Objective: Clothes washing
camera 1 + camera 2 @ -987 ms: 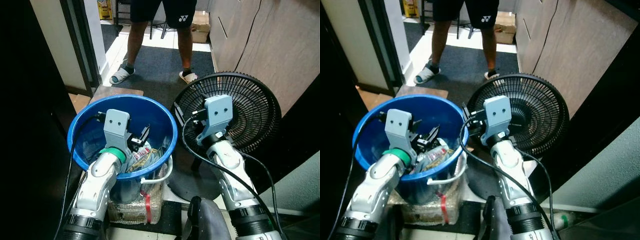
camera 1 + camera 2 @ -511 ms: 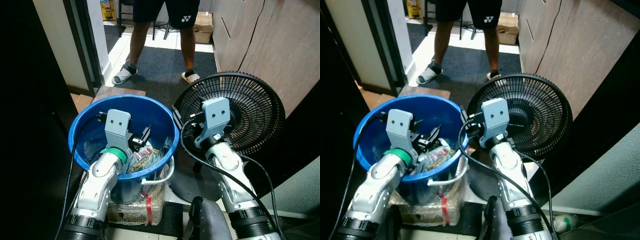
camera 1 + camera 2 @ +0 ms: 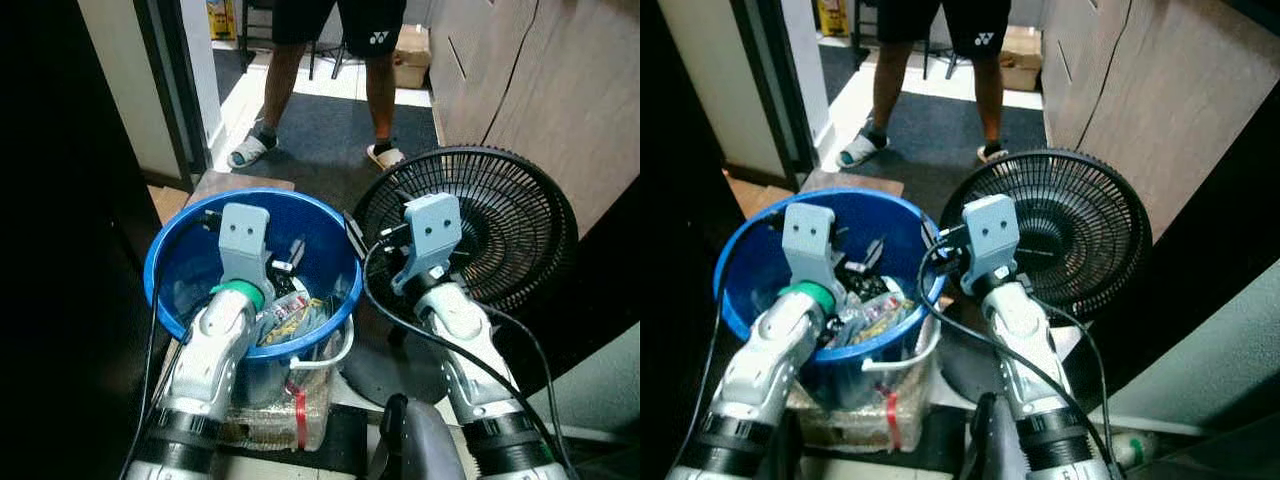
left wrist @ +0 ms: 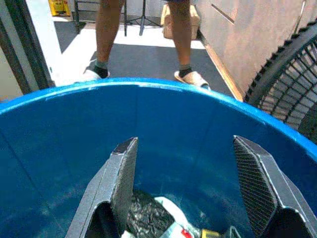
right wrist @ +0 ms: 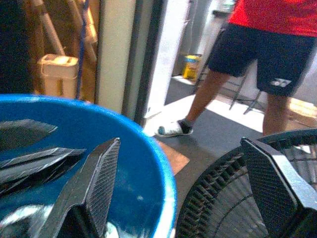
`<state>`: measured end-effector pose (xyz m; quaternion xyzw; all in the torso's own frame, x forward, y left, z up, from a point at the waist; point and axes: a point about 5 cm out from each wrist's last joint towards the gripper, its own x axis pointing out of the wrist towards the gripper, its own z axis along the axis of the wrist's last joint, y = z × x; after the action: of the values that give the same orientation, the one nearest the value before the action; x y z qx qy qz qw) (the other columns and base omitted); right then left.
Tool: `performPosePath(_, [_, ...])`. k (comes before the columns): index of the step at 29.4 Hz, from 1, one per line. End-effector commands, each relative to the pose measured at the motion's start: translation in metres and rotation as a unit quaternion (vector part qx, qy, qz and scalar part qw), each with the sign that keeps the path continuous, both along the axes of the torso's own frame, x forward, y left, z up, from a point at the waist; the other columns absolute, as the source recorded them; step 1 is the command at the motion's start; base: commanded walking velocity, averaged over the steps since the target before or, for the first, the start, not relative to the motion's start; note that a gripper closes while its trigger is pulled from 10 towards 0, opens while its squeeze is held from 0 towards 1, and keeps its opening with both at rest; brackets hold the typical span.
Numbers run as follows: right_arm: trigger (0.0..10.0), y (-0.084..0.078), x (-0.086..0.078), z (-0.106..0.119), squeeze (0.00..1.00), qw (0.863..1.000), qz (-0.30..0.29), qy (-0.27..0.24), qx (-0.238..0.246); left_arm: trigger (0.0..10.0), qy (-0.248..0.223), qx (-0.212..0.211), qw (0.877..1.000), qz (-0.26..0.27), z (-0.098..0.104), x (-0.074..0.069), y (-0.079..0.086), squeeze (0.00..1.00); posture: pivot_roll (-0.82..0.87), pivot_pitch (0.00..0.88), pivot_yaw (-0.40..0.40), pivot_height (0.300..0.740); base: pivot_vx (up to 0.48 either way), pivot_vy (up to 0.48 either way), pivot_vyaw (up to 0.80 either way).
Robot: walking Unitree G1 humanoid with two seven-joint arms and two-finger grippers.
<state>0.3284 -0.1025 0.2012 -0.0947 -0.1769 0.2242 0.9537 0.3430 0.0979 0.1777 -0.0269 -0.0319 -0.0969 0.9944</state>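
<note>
A blue plastic bucket stands in front of me on a wrapped bundle. In it lie crumpled packets and plastic wrapping; I cannot make out any clothing. My left gripper reaches inside the bucket above this pile, fingers open and holding nothing. A dark crinkled piece lies below it. My right gripper hovers open at the bucket's right rim, between the bucket and the fan, also holding nothing.
A black floor fan stands tight against the bucket's right side. A person in dark shorts and slippers stands on the grey mat ahead. A dark door frame rises on the left and wooden cabinets on the right.
My left arm has pushed slightly farther into the bucket, its fingers now pointing more forward. The camera has shifted a little. The right arm holds about the same place.
</note>
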Motion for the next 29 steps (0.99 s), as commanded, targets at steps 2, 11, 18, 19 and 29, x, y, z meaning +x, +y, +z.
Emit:
performPosePath(2, [10.0, 0.005, -0.006, -0.011, 0.0, 0.998, 0.054, 0.025, -0.034, 10.0, 0.02, 0.01, 1.0, 0.012, -0.005, 0.004, -0.004, 0.0, 0.09, 0.09, -0.006, 0.3, 0.0, 0.0, 0.0])
performPosePath(11, [10.0, -0.008, 0.002, -0.041, 0.0, 0.979, 0.051, 0.045, -0.19, 10.0, 0.027, 0.011, 0.999, 0.015, -0.003, 0.006, -0.008, 0.0, 0.1, 0.087, -0.007, 0.3, 0.0, 0.0, 0.0])
performPosePath(18, [10.0, -0.012, 0.011, -0.045, 0.0, 0.969, 0.018, 0.023, -0.244, 10.0, 0.012, -0.01, 1.0, -0.006, 0.004, -0.002, -0.004, 0.0, 0.11, 0.086, -0.015, 0.3, 0.0, 0.0, 0.0])
performPosePath(19, [10.0, -0.012, 0.009, -0.048, 0.0, 0.966, 0.036, 0.03, -0.254, 10.0, -0.001, -0.024, 0.999, -0.023, 0.012, -0.007, 0.0, 0.0, 0.11, 0.088, -0.02, 0.3, 0.0, 0.0, 0.0])
performPosePath(29, [10.0, -0.01, -0.003, -0.071, 0.0, 0.976, 0.034, 0.094, -0.193, 10.0, -0.052, -0.082, 0.994, -0.056, 0.048, -0.022, 0.001, 0.0, 0.12, 0.095, -0.034, 0.3, 0.0, 0.0, 0.0])
